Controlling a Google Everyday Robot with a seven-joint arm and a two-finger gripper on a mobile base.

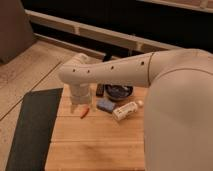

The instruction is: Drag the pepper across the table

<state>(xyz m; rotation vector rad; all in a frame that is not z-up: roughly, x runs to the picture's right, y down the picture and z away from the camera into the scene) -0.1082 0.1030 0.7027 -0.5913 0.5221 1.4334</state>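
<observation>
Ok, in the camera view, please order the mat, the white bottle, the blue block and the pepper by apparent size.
Largest to smallest: mat, white bottle, blue block, pepper. The middle two look close, so their order is unsure. The end effector hangs well above the pepper's upper end.
</observation>
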